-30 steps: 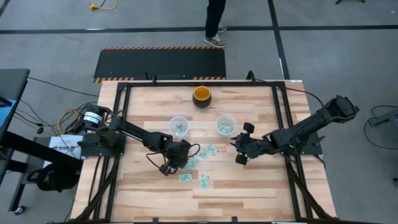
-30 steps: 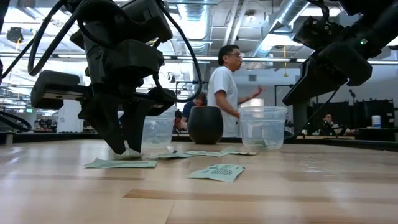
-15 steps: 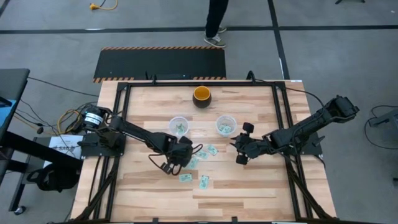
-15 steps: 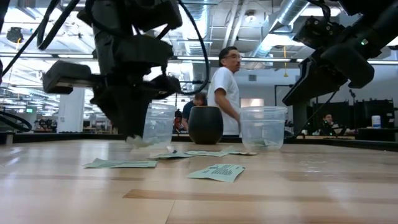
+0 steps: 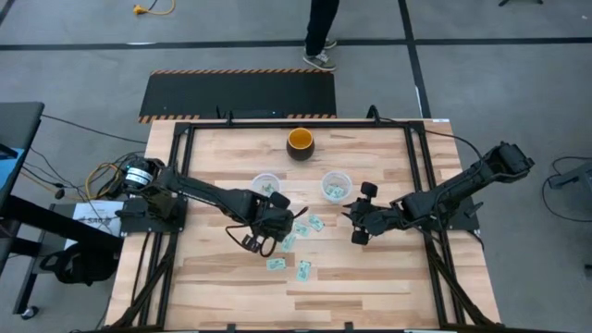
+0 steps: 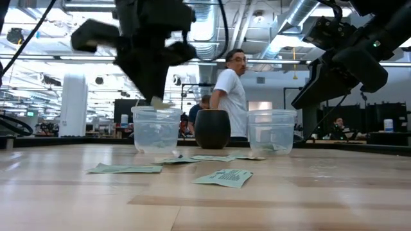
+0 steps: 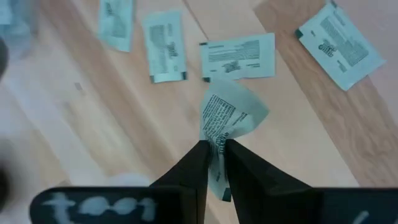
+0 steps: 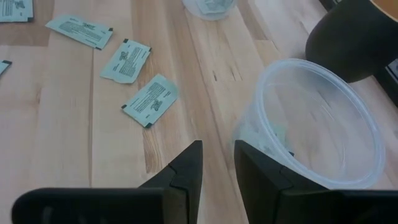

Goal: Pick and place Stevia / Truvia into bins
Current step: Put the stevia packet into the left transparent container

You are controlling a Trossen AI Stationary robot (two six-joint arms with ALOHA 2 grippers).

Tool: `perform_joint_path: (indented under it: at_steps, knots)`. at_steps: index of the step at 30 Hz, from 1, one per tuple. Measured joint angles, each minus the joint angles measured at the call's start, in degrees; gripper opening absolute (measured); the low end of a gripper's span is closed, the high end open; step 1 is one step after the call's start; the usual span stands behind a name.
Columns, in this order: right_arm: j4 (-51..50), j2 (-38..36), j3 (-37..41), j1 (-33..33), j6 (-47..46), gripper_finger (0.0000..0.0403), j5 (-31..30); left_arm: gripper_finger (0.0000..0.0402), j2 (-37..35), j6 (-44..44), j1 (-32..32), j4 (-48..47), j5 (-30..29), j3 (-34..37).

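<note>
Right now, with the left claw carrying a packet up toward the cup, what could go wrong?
1. The left claw pinches the sachet around its middle; it bends and could slip out before release.
2. In the low view the left claw hangs close above the rim of the left cup; a low move could tip the cup.
3. Released off-centre, the sachet may land among the loose sachets on the table.
</note>
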State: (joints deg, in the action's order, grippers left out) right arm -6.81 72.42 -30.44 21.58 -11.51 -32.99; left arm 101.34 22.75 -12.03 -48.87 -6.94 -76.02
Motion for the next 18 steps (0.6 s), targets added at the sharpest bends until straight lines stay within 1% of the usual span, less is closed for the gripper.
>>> perform_joint_path:
  at_steps: [3,10,13,18]
  knots:
    - [0.0,0.0,0.0,0.0,0.0,0.0087,0.0,0.0044,0.0,0.2,0.4,-4.8,-0.5,-4.5]
    - [0.0,0.0,0.0,0.0,0.0,0.0087,0.0,0.0044,-0.2,0.9,3.2,-18.3,-7.2,-14.0]
    - [-0.1,0.0,0.0,0.0,0.0,0.0087,0.0,0.0044,-0.8,1.1,5.5,-21.2,-7.5,-16.3]
    - [-0.5,0.0,0.0,0.0,0.0,0.0087,0.0,0.0044,-2.2,1.9,11.0,-23.4,-7.3,-16.7]
